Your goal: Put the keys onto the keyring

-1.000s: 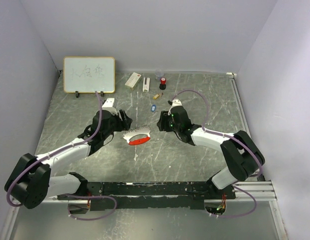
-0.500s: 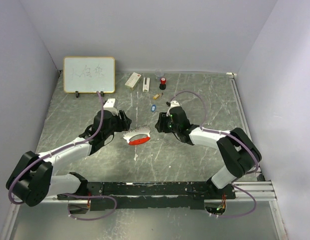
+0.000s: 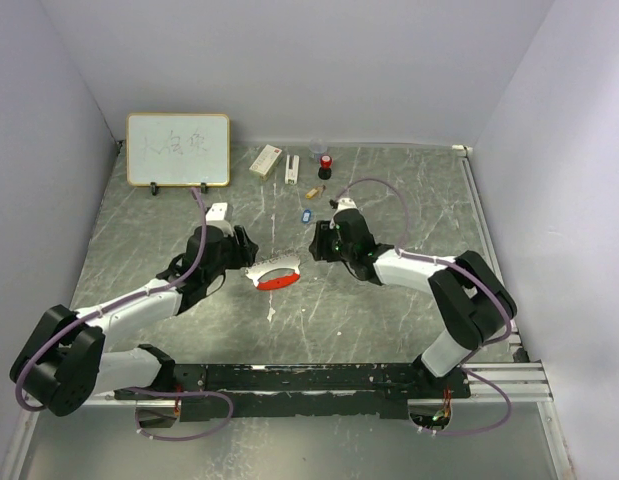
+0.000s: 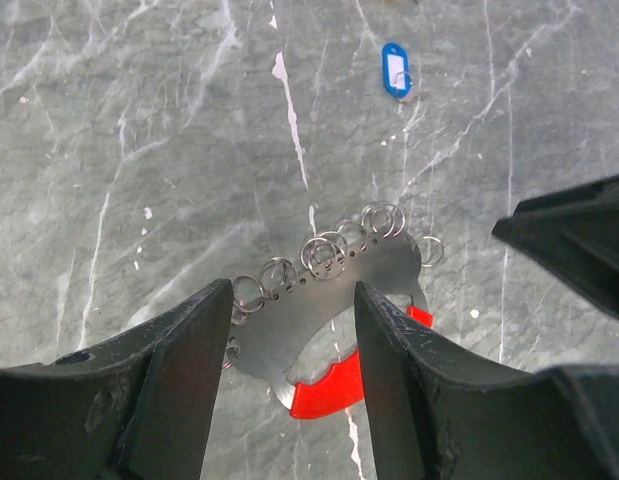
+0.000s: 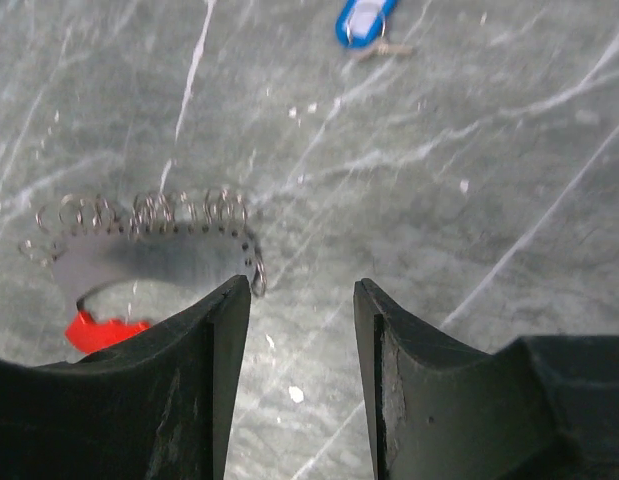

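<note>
Beyond the parted fingers of our left gripper (image 4: 292, 290), set narrower than a second ago, lies the keyring (image 4: 369, 270), a flat silvery plate edged with small rings and a red grip. It is not clamped. Our right gripper (image 5: 299, 285), jaws apart and empty, has edged closer to it. The blue-headed key (image 5: 364, 22) lies beyond its tips, and the tan-gold key (image 3: 312, 192) farther still.

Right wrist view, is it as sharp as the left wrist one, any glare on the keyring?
Left wrist view: crisp, the keyring with its plate and small rings clearly outlined, no hard glare. Right wrist view: softer, the keyring and blue key slightly blurred.
</note>
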Available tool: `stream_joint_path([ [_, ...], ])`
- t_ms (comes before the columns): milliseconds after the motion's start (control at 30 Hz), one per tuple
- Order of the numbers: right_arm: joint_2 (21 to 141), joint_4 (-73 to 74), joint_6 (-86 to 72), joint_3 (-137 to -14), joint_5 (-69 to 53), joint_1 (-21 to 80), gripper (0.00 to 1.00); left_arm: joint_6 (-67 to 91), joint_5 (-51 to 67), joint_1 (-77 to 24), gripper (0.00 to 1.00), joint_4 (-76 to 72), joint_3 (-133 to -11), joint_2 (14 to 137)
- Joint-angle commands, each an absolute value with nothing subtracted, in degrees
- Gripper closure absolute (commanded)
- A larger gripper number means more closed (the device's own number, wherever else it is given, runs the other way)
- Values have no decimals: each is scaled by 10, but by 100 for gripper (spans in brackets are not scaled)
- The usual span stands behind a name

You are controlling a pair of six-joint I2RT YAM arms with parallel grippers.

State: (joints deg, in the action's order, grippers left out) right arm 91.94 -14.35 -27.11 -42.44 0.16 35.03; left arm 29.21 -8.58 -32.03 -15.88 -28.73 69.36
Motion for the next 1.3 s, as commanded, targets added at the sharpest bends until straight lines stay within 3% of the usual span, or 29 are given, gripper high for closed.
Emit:
stream_joint_path([
  [0, 955, -102, -258, -502, 41, 333, 54, 300, -99, -325, 37, -157, -288, 689],
  [300, 1058, -73, -230, -625, 17, 316, 55, 301, -87, -325, 38, -154, -292, 682],
  [767, 971, -151, -269, -471, -46, 348, 57, 296, -69, -325, 38, -174, -298, 705],
  [1267, 998, -169, -265, -469, -73, 356, 61, 297, -75, -325, 38, -168, -296, 696],
])
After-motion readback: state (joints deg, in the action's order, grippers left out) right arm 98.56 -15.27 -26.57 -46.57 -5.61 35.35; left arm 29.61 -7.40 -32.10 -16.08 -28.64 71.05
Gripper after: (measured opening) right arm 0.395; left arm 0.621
